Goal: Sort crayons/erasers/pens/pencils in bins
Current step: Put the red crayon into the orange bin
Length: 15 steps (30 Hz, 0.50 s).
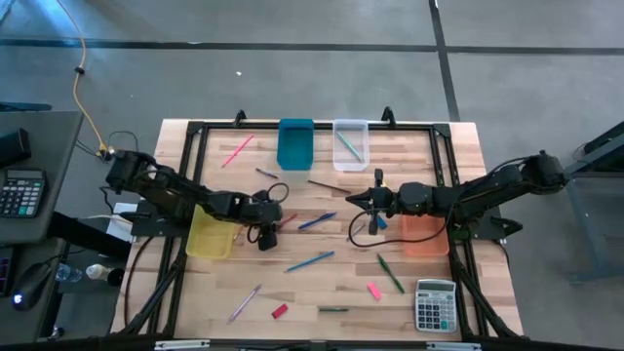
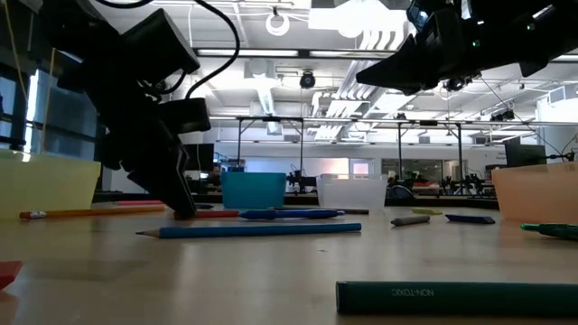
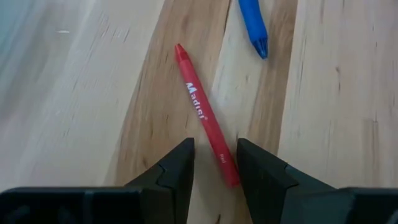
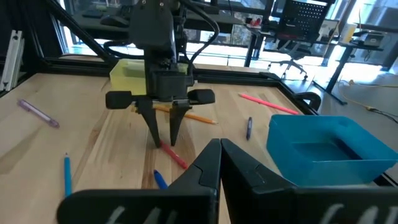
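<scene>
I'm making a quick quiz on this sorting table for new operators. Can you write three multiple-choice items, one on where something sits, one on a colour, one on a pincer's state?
1. Where is the calculator?
A. beside the teal bin
B. at the table's near right corner
C. inside the yellow bin

2. What colour is the crayon between the left pincer fingers?
A. red
B. green
C. purple

3. How does the right pincer stand?
A. open around a pen
B. shut on an eraser
C. shut, holding nothing

Answers: B, the high view shows it below the orange bin; A, the left wrist view shows a red stick; C, the right wrist view shows its fingers together, empty.
</scene>
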Motion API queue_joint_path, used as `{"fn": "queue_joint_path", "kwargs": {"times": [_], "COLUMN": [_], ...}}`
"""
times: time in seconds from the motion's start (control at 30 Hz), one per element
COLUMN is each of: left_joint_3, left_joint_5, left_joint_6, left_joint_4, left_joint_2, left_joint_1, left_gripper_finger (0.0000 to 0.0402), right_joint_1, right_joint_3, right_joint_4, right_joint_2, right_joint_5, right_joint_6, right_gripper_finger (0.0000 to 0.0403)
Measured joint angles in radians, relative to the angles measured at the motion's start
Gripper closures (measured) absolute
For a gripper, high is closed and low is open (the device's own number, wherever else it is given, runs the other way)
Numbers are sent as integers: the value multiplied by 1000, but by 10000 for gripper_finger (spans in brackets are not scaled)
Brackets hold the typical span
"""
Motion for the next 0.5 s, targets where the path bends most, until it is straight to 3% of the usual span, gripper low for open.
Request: {"fn": "queue_joint_path", "kwargs": {"times": [0.5], "left_joint_3": [2], "left_joint_5": [26], "left_joint_6": [81], "left_joint_4": [-59], "left_joint_2": [-8], "left_joint_1": [0], "left_gripper_finger": [362], "right_joint_1": [0], "right_joint_3": [0], "right_joint_4": [7], "right_joint_2": [0], "right_joint_5": [0], "right_joint_6": [-3], "right_gripper_finger": [402]}}
